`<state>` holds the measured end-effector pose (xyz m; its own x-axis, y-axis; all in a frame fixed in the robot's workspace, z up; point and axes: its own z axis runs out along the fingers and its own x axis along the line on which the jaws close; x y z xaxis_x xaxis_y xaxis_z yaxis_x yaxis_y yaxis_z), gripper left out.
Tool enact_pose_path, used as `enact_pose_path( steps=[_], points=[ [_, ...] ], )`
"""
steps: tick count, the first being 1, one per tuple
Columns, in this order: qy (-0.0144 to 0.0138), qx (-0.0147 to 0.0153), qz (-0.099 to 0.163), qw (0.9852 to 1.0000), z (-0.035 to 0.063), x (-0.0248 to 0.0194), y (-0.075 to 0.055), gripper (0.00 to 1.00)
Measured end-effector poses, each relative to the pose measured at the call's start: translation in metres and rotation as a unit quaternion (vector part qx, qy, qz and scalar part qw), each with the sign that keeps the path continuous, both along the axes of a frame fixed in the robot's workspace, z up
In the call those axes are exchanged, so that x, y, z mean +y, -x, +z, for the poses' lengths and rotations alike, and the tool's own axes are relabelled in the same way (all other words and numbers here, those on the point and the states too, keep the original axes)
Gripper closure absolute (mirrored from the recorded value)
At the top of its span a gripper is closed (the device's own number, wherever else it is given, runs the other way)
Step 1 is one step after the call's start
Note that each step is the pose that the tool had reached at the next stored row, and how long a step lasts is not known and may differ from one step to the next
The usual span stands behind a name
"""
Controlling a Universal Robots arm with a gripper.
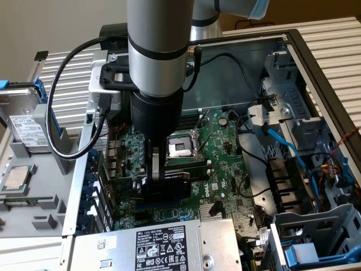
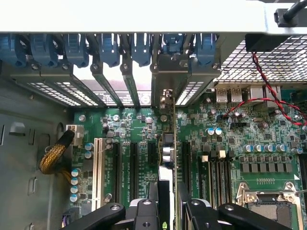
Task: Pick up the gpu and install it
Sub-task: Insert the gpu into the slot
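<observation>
The exterior view is showing the arm reaching straight down into the open computer case (image 1: 316,51), so that the card is being carried edge-down toward the motherboard (image 1: 225,152). The gpu (image 1: 169,182) is being gripped by the gripper (image 1: 156,169): the fingers are clenched on its upper edge, with the black shroud hanging below them. It is being held at about seven o'clock from the processor socket (image 1: 181,148), low over the expansion slots, apparently so that its board edge can meet a slot squarely. A power supply (image 1: 158,248) is lying at six o'clock from the card, and a hard drive (image 1: 25,121) is resting outside the case at nine o'clock.

The wrist view is looking down along the card. The gpu (image 2: 166,158) is being seen edge-on, as a thin upright board running from the gripper (image 2: 165,211) toward twelve o'clock. Its silver bracket (image 2: 169,86) is being lined up with the row of rear openings under the blue retainer clips (image 2: 103,48), presumably so the bracket slides into its opening. Whether the card is already seated cannot be told.
</observation>
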<state>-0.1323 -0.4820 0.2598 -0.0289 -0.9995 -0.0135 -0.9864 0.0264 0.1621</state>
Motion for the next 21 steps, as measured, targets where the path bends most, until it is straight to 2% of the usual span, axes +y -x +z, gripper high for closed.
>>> enact_pose_path(
  steps=[21],
  points=[
    [-0.0002,-0.0001,0.001,1.0,-0.0024,0.0,-0.0004,0.74]
  ],
)
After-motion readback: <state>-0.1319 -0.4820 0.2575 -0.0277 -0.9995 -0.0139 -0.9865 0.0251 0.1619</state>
